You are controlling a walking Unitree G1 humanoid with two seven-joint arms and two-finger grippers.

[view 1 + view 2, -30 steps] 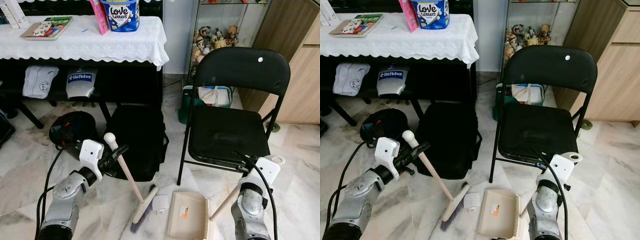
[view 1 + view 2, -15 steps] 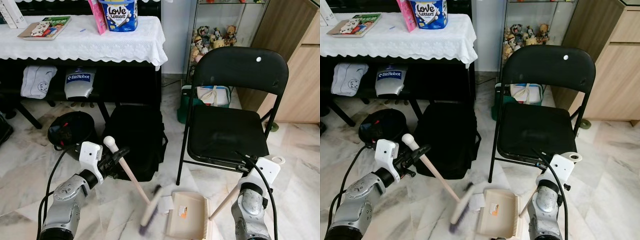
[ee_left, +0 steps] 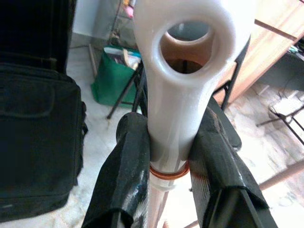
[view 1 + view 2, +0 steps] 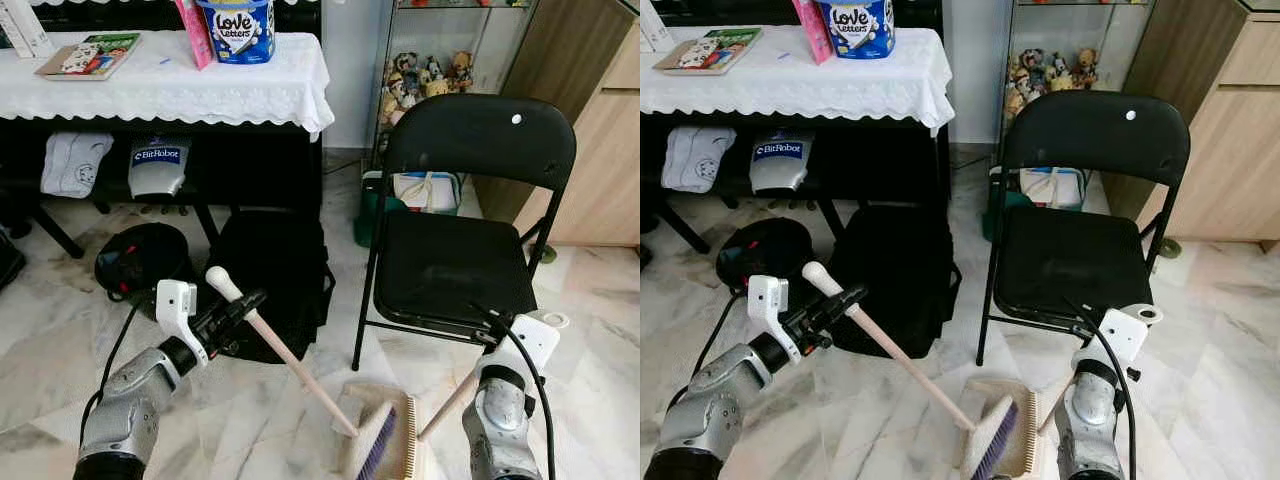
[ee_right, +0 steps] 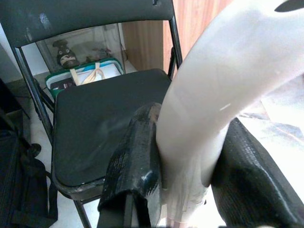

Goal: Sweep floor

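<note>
Head-camera views show the broom (image 4: pixel 300 370) slanting from the left gripper (image 4: pixel 243 304) down to its bristle head, which sits on the dustpan (image 4: pixel 400 448) on the marble floor (image 4: pixel 40 340) just in front of the folding chair (image 4: pixel 470 200); the dustpan's wooden handle runs up toward the right gripper (image 5: pixel 185 190) beside the chair's front edge. Risk, as I judge it: another hard stroke could shove the light pan back or tip it, spilling whatever it has caught, or the long handle could knock the black bag (image 4: pixel 275 275) behind. Left wrist view: both black fingers (image 3: pixel 128 175) are clamped tight on the broom's white end cap, no gap. Right wrist view: the fingers pinch the dustpan handle's white grip equally firmly, chair seat beyond.
</note>
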